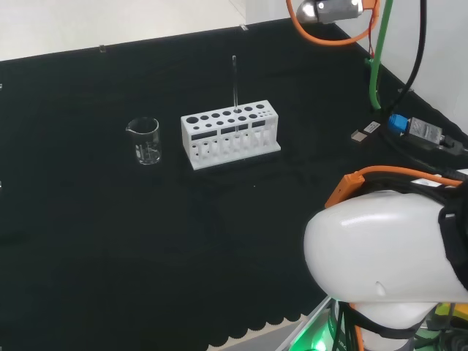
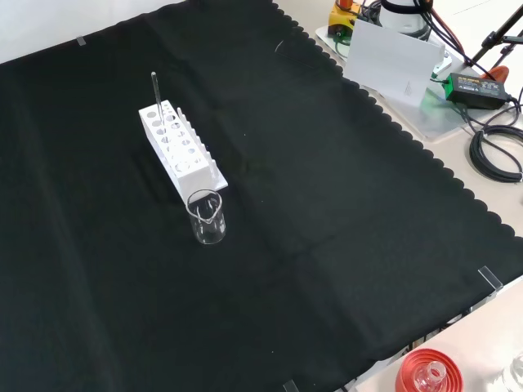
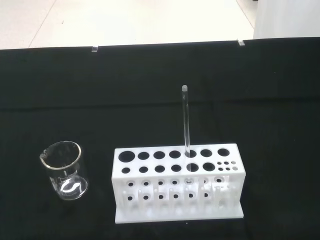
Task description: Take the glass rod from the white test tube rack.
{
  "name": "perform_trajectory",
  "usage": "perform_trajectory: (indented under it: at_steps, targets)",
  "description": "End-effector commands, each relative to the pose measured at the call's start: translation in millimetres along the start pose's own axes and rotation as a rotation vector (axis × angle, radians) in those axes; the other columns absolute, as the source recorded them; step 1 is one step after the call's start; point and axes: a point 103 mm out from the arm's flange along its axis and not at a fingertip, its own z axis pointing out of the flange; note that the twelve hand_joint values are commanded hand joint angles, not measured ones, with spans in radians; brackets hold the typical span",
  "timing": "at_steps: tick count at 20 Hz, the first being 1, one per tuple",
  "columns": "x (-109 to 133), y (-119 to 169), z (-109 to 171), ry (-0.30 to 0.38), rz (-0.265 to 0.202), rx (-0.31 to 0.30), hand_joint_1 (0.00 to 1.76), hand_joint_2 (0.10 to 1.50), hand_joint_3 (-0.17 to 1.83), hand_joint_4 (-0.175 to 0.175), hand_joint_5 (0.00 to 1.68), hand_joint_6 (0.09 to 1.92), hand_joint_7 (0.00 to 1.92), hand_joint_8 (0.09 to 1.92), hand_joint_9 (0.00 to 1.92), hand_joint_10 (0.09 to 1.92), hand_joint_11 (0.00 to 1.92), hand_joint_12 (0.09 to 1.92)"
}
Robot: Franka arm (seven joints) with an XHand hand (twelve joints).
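A white test tube rack [image 1: 230, 134] stands on the black cloth in the head view, with a thin glass rod [image 1: 235, 82] upright in one of its back-row holes. The front view shows the rack [image 2: 180, 150] end-on with the rod [image 2: 154, 90] rising from its far end. From the wrist view the rack [image 3: 177, 182] faces me and the rod [image 3: 186, 122] stands in a hole right of its middle. Only the arm's white link [image 1: 387, 252] shows at the head view's right.
A small clear beaker stands left of the rack [image 1: 145, 140], in front of it in the front view [image 2: 207, 216], beside it in the wrist view [image 3: 65, 170]. Cables and a small box [image 1: 420, 131] lie at the head view's right. A red ribbed stand [image 2: 425, 373] sits off the cloth's near edge.
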Motion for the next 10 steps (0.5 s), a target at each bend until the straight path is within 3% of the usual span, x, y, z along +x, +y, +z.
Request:
perform_trajectory:
  at_steps: [1,2,4,10]
  targets:
    - [28.6,-60.2,-26.0,-0.067,0.031,-0.051,0.62,0.77,0.53,-0.056,0.20,0.17,0.24,0.21,0.46,0.09,0.32,0.93]
    - [30.6,-64.2,-27.7,-0.072,0.034,-0.054,0.53,0.81,0.47,-0.041,0.10,0.09,0.12,0.13,0.29,0.09,0.16,0.95]
    - [31.2,-65.6,-28.2,-0.074,0.036,-0.052,0.47,0.84,0.42,-0.030,0.02,0.09,0.03,0.09,0.17,0.09,0.03,0.97]
    - [29.9,-62.7,-24.9,-0.076,0.045,-0.042,0.45,0.85,0.40,-0.027,0.00,0.09,0.00,0.09,0.14,0.09,0.00,0.98]
